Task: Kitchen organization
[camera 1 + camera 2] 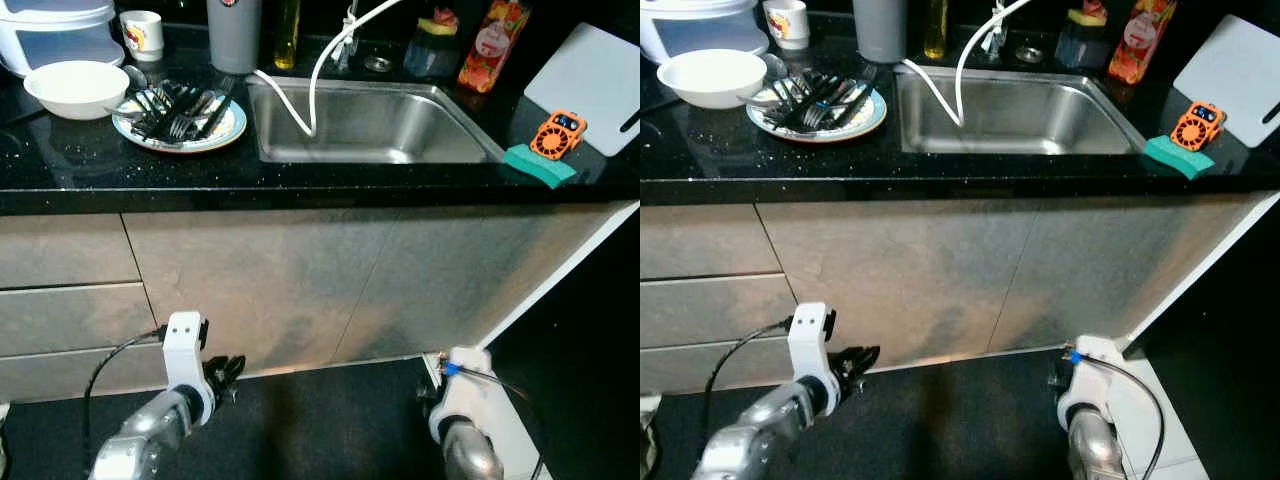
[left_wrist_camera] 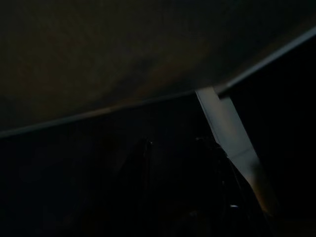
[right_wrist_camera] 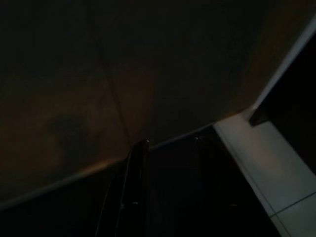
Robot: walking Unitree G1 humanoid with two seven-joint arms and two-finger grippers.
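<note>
On the black counter [image 1: 90, 165] a patterned plate [image 1: 228, 128] holds several dark forks [image 1: 180, 112], with a white bowl [image 1: 75, 88] beside it and a mug [image 1: 142, 35] behind. A white hose [image 1: 300, 112] hangs into the steel sink [image 1: 380, 130]. A teal sponge [image 1: 540, 165] and an orange gadget [image 1: 557, 135] lie right of the sink. Both arms hang low before the cabinets. My left gripper [image 1: 228, 372] is open and holds nothing. In the dim right wrist view my right gripper [image 3: 170, 143] is open, pointing at the cabinet's base.
A grey canister [image 1: 234, 35], an oil bottle [image 1: 287, 35], a jar [image 1: 432, 45] and a red bottle [image 1: 493, 45] line the back. A white cutting board [image 1: 595, 85] leans at far right, a white container [image 1: 50, 35] at far left. Drawers [image 1: 60, 320] and doors [image 1: 300, 280] front me.
</note>
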